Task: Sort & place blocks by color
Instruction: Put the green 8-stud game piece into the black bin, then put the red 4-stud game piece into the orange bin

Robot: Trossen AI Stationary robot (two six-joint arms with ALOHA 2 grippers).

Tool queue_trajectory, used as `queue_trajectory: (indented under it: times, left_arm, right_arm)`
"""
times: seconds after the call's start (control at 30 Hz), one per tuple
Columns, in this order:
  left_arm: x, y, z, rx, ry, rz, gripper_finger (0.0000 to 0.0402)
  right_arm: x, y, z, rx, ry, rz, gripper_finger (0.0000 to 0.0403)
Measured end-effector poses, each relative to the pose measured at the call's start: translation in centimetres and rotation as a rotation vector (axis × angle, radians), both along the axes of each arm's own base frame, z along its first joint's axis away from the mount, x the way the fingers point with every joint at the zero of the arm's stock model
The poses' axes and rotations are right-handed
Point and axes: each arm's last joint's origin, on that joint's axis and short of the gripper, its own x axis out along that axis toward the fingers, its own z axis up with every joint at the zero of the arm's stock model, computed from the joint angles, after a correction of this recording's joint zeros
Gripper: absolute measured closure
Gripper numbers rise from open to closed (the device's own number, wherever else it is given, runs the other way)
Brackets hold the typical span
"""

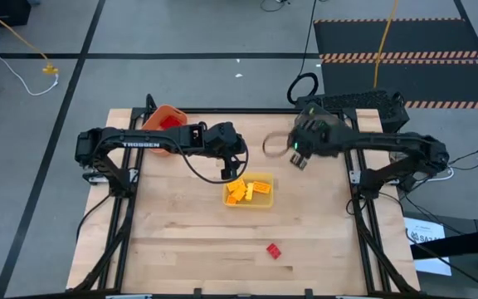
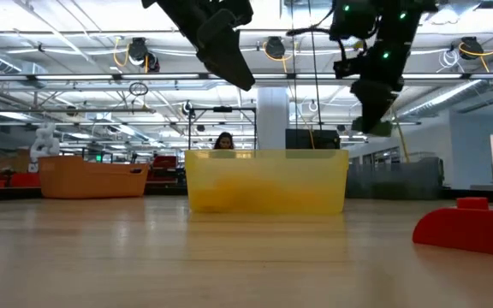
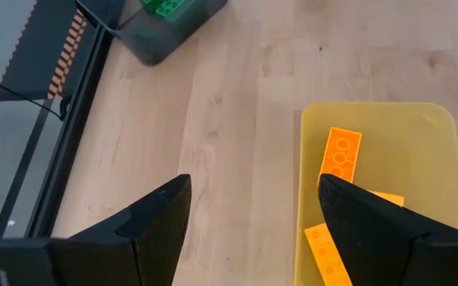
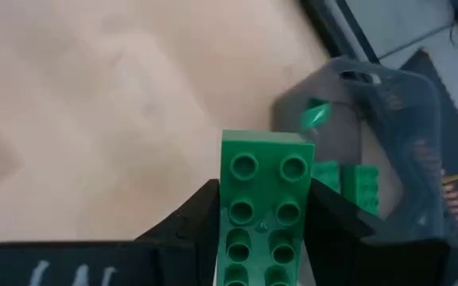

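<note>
My right gripper (image 4: pixel 262 202) is shut on a green studded block (image 4: pixel 265 171) and hangs in the air beside the dark grey bin (image 4: pixel 372 135), which holds green blocks (image 4: pixel 348 183). In the high view it (image 1: pixel 299 156) stands at the near left edge of that bin (image 1: pixel 312 116). My left gripper (image 3: pixel 253 195) is open and empty. It hovers over the left rim of the yellow bin (image 3: pixel 308 183), where yellow-orange blocks (image 3: pixel 340 155) lie. A red block (image 1: pixel 274 249) rests flat on the table near the near edge. Red blocks (image 1: pixel 169 123) lie in the orange bin (image 1: pixel 163 129). My right gripper pinches the green block by its two long sides (image 4: pixel 227 214), one finger on each side. The studded face points at the wrist camera, and the block's free end (image 4: pixel 265 143) sticks out past the fingertips. In the low view the block (image 2: pixel 382 128) is lifted clear above the table.
The orange bin (image 2: pixel 92 177) stands at the table's far left, the yellow bin (image 2: pixel 265 181) in the middle, the dark grey bin at the far side. The red block (image 2: pixel 473 227) sits close to the low camera. Bare wood spreads along the near half of the table (image 1: pixel 181 241).
</note>
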Motion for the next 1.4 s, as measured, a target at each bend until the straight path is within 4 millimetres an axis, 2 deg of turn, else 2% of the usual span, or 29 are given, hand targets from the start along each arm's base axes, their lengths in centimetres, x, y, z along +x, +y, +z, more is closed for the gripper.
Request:
queue_trajectory:
  times: [0.23, 0.37, 0.53, 0.7, 0.73, 0.93, 1.07, 1.27, 1.4]
  left_arm:
    - [0.0, 0.0, 0.0, 0.000, 0.001, 0.001, 0.0128]
    - [0.0, 0.0, 0.0, 0.000, 0.001, 0.001, 0.0128]
    - [0.0, 0.0, 0.0, -0.001, 0.001, 0.002, 0.0128]
    - [0.0, 0.0, 0.0, -0.003, 0.000, 0.003, 0.0128]
    - [0.0, 0.0, 0.0, -0.003, 0.000, 0.003, 0.0128]
    - [-0.2, 0.0, -0.2, -0.002, 0.025, -0.001, 0.0128]
    - [-0.4, 0.0, -0.2, 0.016, 0.046, -0.009, 0.0128]
    - [-1.2, -0.1, 0.9, 0.024, 0.027, -0.008, 0.0128]
    - [-2.0, -0.6, 1.9, 0.013, 0.010, -0.003, 0.0128]
  right_arm:
    - [-2.5, -6.1, 0.2, -0.019, 0.029, -0.130, 0.0281]
    - [-3.6, -8.3, 0.1, 0.016, -0.026, -0.178, 0.0281]
    - [-4.8, -9.9, -0.7, 0.014, -0.054, -0.233, 0.0281]
    - [-5.8, -10.3, -1.9, 0.031, -0.035, -0.291, 0.0280]
    - [-5.9, -10.3, -2.1, 0.033, -0.032, -0.298, 0.0268]
    - [-6.0, -10.2, -2.7, 0.037, -0.046, -0.316, 0.0115]
    - [-5.6, -10.0, -2.2, 0.006, -0.086, -0.285, 0.0060]
    - [-5.3, -8.6, -0.5, 0.023, -0.230, -0.219, 0.0051]
    - [-4.7, -6.3, 0.9, 0.145, -0.387, -0.084, 0.0062]
